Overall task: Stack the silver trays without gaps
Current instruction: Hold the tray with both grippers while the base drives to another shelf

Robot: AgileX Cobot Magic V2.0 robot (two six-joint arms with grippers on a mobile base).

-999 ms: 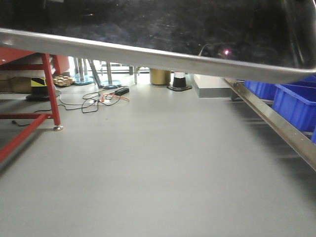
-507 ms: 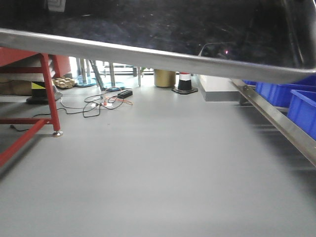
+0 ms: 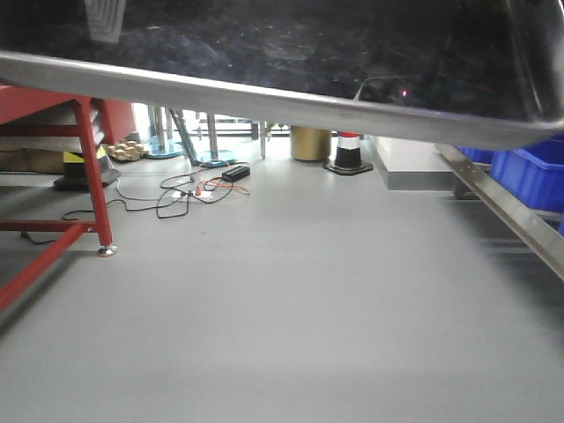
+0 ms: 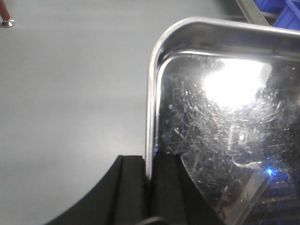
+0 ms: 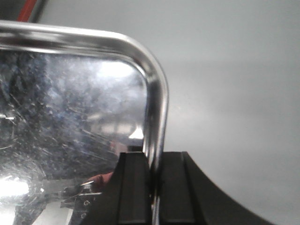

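One silver tray (image 3: 291, 53) is held up in the air and fills the top of the front view, its rolled rim crossing the whole frame. My left gripper (image 4: 150, 165) is shut on the tray's left rim, one black finger inside the tray (image 4: 225, 122) and one outside. On the opposite side, my right gripper (image 5: 153, 161) is shut on the right rim of the same tray (image 5: 70, 108), near a rounded corner. The scratched mirror bottom reflects lights. No other tray is in view.
Below lies grey floor (image 3: 291, 308). A red metal frame (image 3: 92, 167) stands at the left, cables (image 3: 189, 189) and a striped cone (image 3: 350, 152) at the back. A long steel rail (image 3: 511, 220) and blue bins (image 3: 533, 172) run along the right.
The background has slid: the red frame leg, cables and cone moved right and lower in the front view, and the blue bins moved off toward the right edge. Both grippers still hold the tray.
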